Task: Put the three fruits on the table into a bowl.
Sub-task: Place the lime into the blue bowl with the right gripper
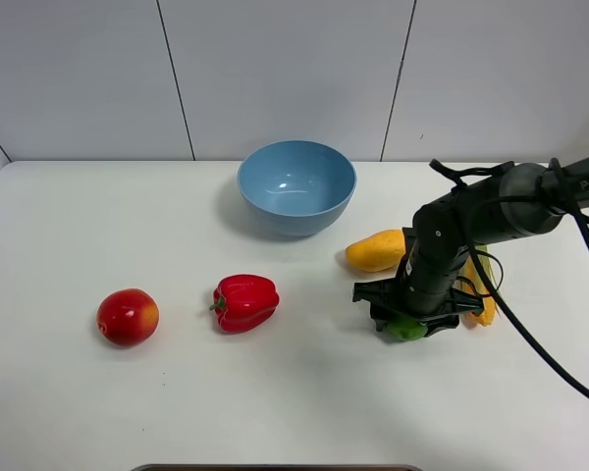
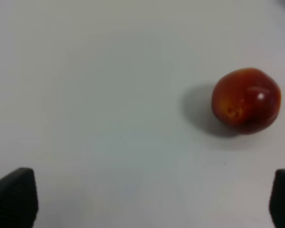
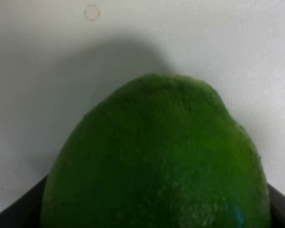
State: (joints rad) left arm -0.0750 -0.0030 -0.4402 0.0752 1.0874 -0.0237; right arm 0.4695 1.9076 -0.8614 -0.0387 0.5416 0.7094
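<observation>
My right gripper (image 1: 409, 316) is down on the table (image 1: 275, 402), shut on the green lime (image 1: 405, 331). In the right wrist view the lime (image 3: 156, 156) fills the space between the dark fingers (image 3: 9, 216). Just behind the gripper lies the yellow-orange mango (image 1: 375, 251). The red apple (image 1: 128, 316) rests far left on the table. In the left wrist view the apple (image 2: 246, 100) lies ahead of my open left gripper (image 2: 147, 199), well apart from it. The light-blue bowl (image 1: 296, 221) stands at the back centre with nothing in it.
A red bell pepper (image 1: 245, 302) lies between the apple and the lime. A corn cob (image 1: 484, 294) lies behind the right arm, partly hidden by it. A cable trails from the right arm toward the front right.
</observation>
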